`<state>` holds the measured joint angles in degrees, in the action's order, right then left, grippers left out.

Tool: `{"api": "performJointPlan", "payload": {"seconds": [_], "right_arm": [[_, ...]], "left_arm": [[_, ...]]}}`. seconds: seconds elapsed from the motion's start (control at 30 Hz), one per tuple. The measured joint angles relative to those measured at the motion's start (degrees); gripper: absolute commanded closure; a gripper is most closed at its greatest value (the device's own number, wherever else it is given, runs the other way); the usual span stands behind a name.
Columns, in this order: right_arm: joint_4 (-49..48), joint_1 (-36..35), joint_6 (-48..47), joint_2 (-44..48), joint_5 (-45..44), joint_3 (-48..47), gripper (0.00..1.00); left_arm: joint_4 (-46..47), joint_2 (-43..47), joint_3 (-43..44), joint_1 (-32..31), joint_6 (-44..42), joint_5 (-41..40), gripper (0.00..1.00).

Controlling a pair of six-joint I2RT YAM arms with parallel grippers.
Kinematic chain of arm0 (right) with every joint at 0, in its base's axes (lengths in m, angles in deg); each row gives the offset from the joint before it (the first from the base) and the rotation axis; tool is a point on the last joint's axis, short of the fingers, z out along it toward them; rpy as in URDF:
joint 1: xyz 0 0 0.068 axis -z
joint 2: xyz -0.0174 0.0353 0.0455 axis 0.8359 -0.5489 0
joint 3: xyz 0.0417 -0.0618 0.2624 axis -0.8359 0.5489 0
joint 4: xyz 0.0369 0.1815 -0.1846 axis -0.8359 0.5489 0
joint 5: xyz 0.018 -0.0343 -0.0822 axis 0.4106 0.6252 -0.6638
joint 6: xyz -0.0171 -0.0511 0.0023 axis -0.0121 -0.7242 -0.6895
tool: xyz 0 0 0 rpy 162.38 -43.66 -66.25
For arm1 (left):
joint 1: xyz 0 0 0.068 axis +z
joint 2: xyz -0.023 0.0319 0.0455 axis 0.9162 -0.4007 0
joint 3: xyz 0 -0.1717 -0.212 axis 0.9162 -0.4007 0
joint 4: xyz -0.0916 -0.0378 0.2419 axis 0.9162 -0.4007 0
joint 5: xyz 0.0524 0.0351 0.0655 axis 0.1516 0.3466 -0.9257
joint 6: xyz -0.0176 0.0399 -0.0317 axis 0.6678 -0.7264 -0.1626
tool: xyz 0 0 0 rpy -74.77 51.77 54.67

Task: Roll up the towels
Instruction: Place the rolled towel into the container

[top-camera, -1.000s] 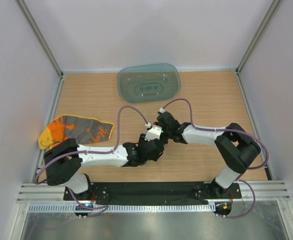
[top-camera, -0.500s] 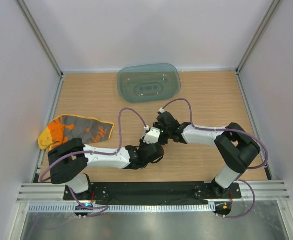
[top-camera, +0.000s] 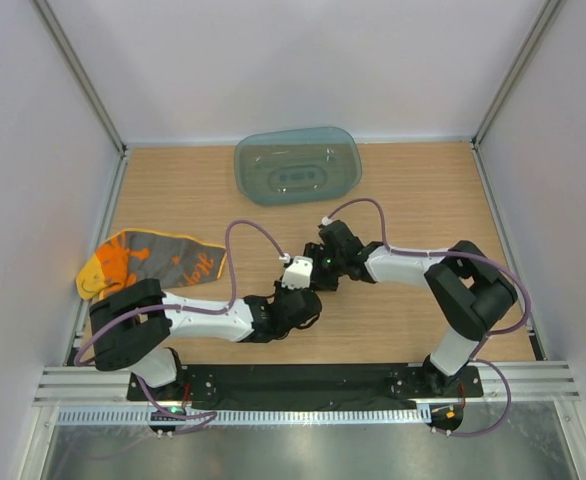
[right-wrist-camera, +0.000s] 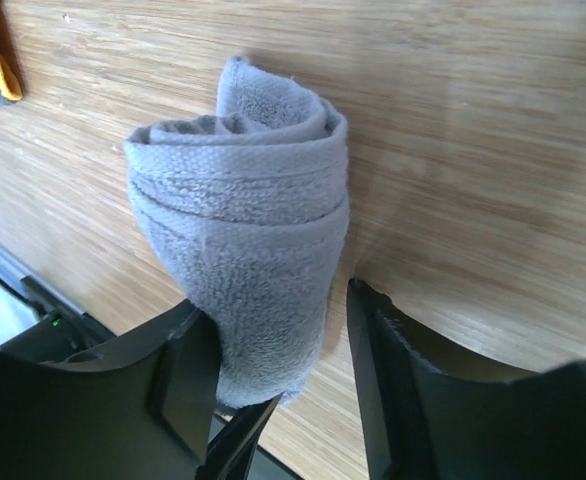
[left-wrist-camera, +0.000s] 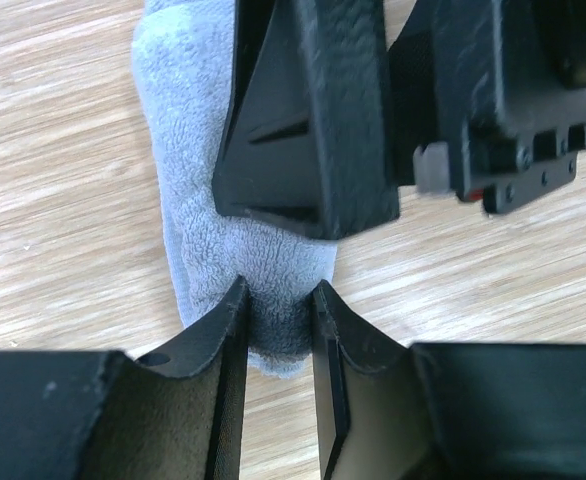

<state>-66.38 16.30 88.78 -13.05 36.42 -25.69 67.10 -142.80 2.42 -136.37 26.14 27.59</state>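
Grey towel [right-wrist-camera: 243, 230]: rolled, lying near the middle of the bench [top-camera: 423, 200].
Left jaws: closed, pinching one end of the roll.
Right jaws: parted, straddling the other end; one finger touches the cloth, the other stands just clear.
Yellow-orange towel [top-camera: 148, 260]: unrolled, at the left edge.
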Motion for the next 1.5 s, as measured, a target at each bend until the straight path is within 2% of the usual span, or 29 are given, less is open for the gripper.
{"api": "performJointPlan", "payload": {"seconds": [0.13, 0.3, 0.5, 0.6, 0.73, 0.9, 1.03, 1.27, 1.4, 1.5], "right_arm": [[-0.07, 3.21, -0.59, -0.79, 4.48, 0.00, 0.38], [0.31, 7.93, -1.07, -1.09, 8.61, -0.37, 0.22], [5.57, 11.21, -4.44, -0.61, 2.67, -4.90, 0.17], [6.88, 11.74, -5.25, 2.21, -0.15, -5.03, 0.17], [7.13, 12.07, -5.27, 10.60, -1.38, -2.05, 0.17], [5.84, 8.68, -4.37, 15.93, -1.25, 3.87, 0.17], [5.16, 4.63, -2.97, 14.78, -1.01, 6.34, 0.17], [-2.49, 1.38, -0.11, 8.22, -0.66, 7.52, 0.18], [-7.91, 0.35, 1.38, 5.57, 0.55, 7.65, 0.25], [-11.72, -0.04, 2.36, 3.58, 1.75, 7.67, 0.36]], "left_arm": [[1.25, 0.00, -0.26, 0.04, 0.04, 0.44, 0.96], [2.51, -0.02, -0.48, 0.35, 0.02, 1.05, 0.96], [2.75, -0.02, -0.55, 0.37, -0.07, 1.22, 0.97], [2.69, -0.02, -0.55, 0.37, -0.07, 1.31, 0.97], [2.67, -0.09, -0.52, 0.37, 0.00, 1.36, 0.97], [2.56, -0.90, 0.31, 0.37, 0.02, 1.42, 0.98], [2.56, -1.27, 0.76, 0.37, 0.00, 1.57, 0.99], [2.36, -1.20, 0.92, 0.37, 0.17, 2.08, 0.99], [2.29, -1.01, 0.90, 0.37, 0.26, 2.40, 0.99], [2.25, -0.28, 0.50, 0.37, 0.59, 3.23, 0.99]]}}
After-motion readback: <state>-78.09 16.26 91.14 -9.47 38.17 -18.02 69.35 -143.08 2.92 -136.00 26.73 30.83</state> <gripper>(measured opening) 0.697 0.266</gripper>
